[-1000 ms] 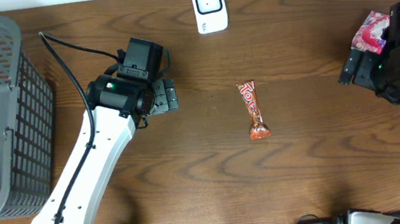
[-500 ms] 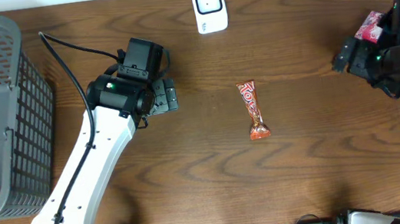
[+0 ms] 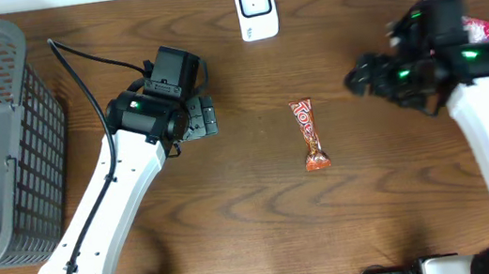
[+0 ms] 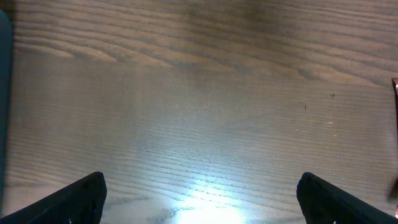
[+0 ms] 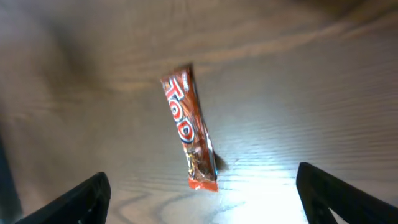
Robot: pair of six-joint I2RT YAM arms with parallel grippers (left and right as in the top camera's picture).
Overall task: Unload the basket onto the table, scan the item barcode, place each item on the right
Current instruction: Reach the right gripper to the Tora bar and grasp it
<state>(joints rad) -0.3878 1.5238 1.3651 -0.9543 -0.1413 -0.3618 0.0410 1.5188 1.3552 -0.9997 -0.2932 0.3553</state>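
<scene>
Overhead: the bar (image 3: 309, 134) lies flat on the middle of the tabletop (image 3: 236, 214), between two arms.
The right arm bends in from the right edge. The right tool (image 3: 362, 77) is spread wide, holding nothing, near the bar. The left arm slants up from the bottom left. The left tool (image 3: 204, 120) is spread wide too.

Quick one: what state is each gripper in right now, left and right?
Left gripper: open, fingers wide apart, holding nothing.
Right gripper: open, holding nothing; the candy bar lies untouched ahead of it.
</scene>
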